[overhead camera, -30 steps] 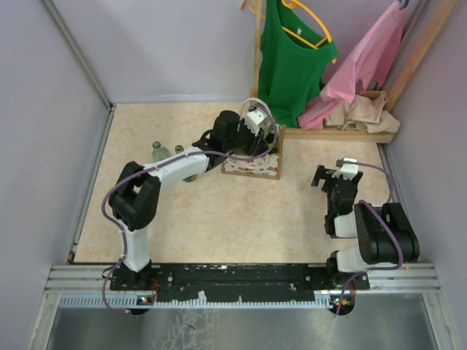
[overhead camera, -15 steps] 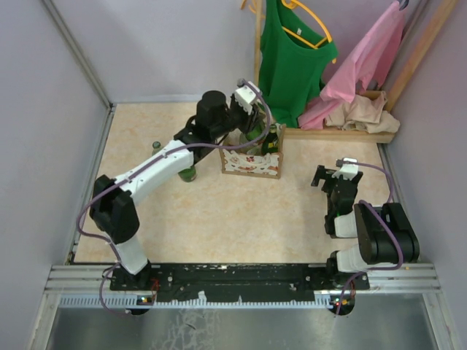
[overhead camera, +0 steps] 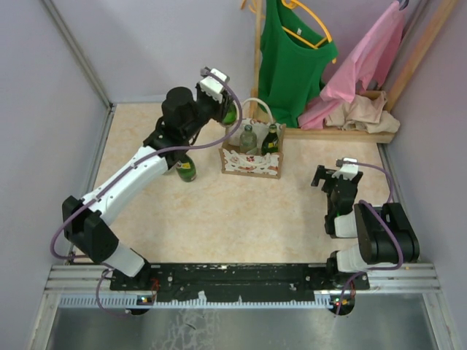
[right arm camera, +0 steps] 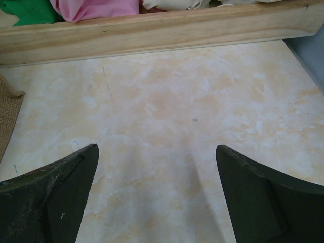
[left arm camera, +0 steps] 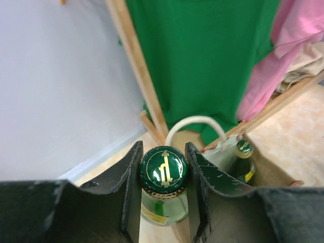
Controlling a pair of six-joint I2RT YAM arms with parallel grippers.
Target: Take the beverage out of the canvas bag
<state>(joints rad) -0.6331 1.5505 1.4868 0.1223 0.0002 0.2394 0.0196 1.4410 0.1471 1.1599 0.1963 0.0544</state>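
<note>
The canvas bag [overhead camera: 252,162] stands mid-table with its white handle up; two green bottles [overhead camera: 248,138] stay upright inside it. My left gripper [overhead camera: 222,98] is shut on the neck of a third green bottle [overhead camera: 230,115] and holds it in the air, up and left of the bag. In the left wrist view the bottle's green cap [left arm camera: 163,169] sits between my fingers [left arm camera: 130,182], with the bag [left arm camera: 223,154] below and behind. My right gripper [overhead camera: 337,175] is open and empty over bare table to the right [right arm camera: 157,197].
Another green bottle [overhead camera: 186,170] stands on the table left of the bag, under my left arm. A wooden rack [overhead camera: 339,133] with a green shirt [overhead camera: 292,58], a pink garment and a beige cloth heap [overhead camera: 361,113] fills the back right. Walls close in on the left and right.
My left gripper has come up out of the bag with a green bottle and moved it back and left. The right arm has not moved.
</note>
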